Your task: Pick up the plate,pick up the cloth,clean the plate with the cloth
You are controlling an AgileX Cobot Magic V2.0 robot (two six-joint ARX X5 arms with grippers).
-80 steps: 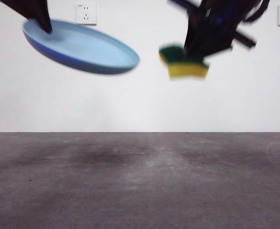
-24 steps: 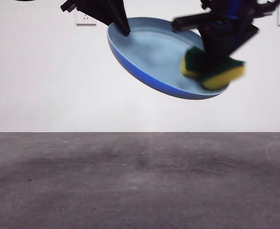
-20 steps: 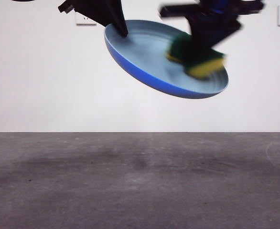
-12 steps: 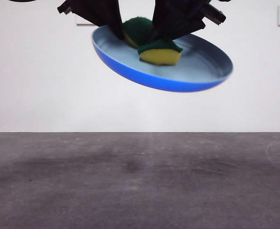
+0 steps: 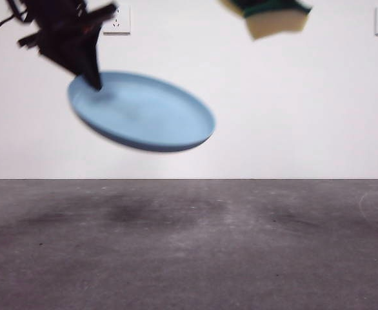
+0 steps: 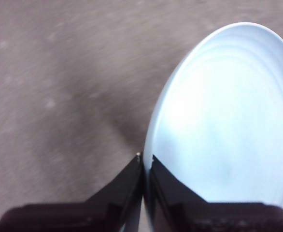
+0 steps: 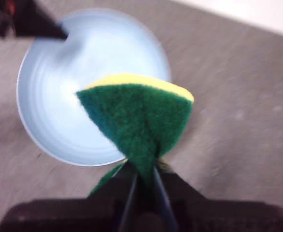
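Above the table (image 5: 189,245), left claw (image 5: 93,81) pinches the plate (image 5: 144,113) rim.

Light is even and soft around me. My plate (image 5: 144,113) and cloth (image 5: 269,16) smear with motion blur in the front view; the table (image 5: 189,245) shows faint, diffuse shadows. My wrist views are soft, slightly washed out.

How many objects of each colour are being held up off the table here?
Light blue: 1, the plate, clamped at its rim by the left hand.
Yellow and green: 1, the cloth, pinched in the right hand.
Total: 2.
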